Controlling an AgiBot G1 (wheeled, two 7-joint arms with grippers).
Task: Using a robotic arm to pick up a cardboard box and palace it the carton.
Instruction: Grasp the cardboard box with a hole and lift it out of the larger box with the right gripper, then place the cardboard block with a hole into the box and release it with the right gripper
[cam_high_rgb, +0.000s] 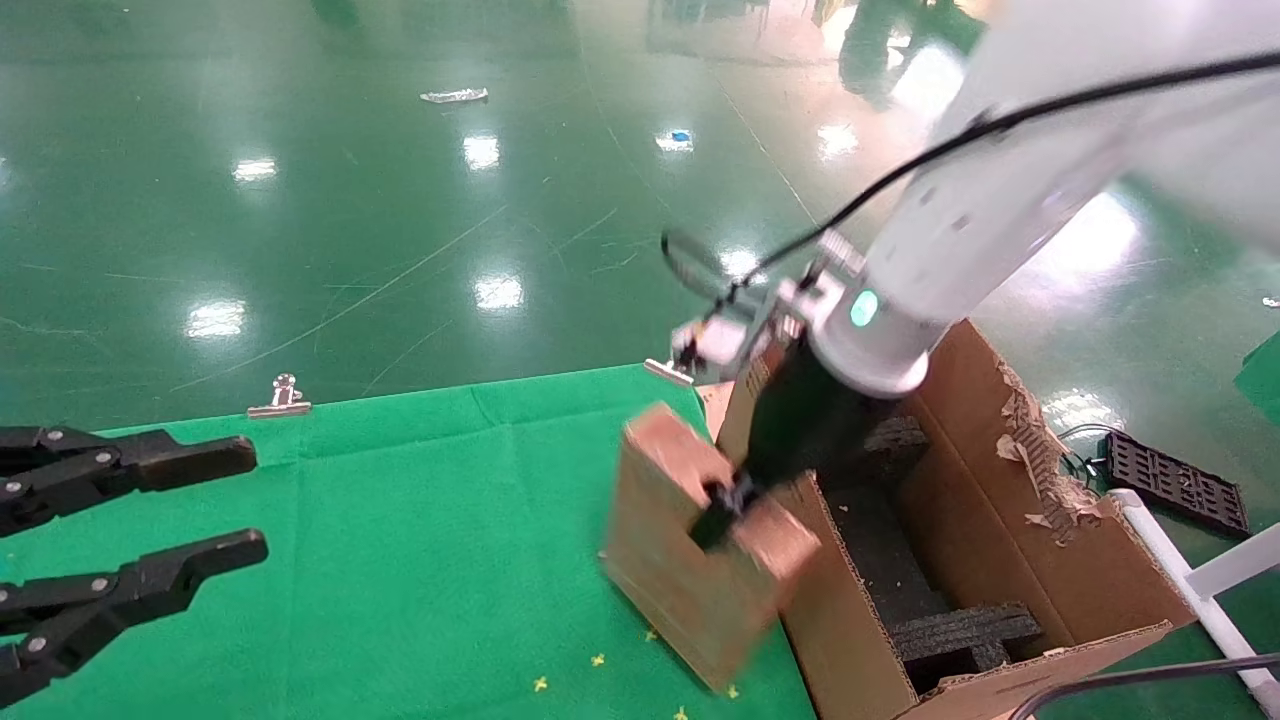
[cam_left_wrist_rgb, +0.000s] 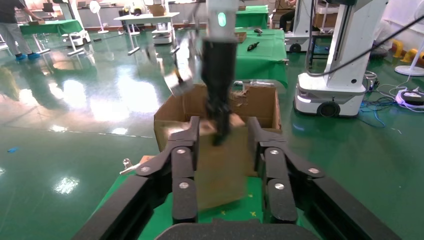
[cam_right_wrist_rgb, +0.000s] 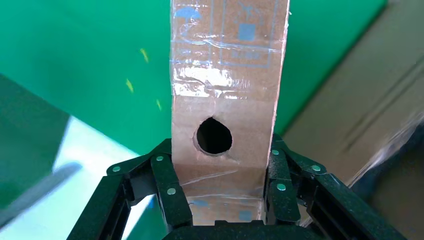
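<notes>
My right gripper (cam_high_rgb: 722, 508), on the white robotic arm (cam_high_rgb: 960, 250), is shut on the small slim cardboard box (cam_high_rgb: 690, 560). It holds the box by its narrow top edge, tilted, just above the green cloth beside the carton's near wall. In the right wrist view the box's taped edge with its round hole (cam_right_wrist_rgb: 214, 135) sits between the fingers (cam_right_wrist_rgb: 172, 192). The large carton (cam_high_rgb: 1010, 540) stands to the right with raised flaps, one torn, and black foam inserts (cam_high_rgb: 960, 635) inside. My left gripper (cam_high_rgb: 235, 500) is open and empty at the left edge. The box (cam_left_wrist_rgb: 220, 170) also shows in the left wrist view, beyond the left gripper (cam_left_wrist_rgb: 223, 131).
The green cloth (cam_high_rgb: 420, 560) covers the table. Metal clips (cam_high_rgb: 280, 398) hold its far edge. A black grid part (cam_high_rgb: 1175, 480) and a white frame (cam_high_rgb: 1200, 580) lie on the floor right of the carton. Another robot base (cam_left_wrist_rgb: 332, 85) stands farther off.
</notes>
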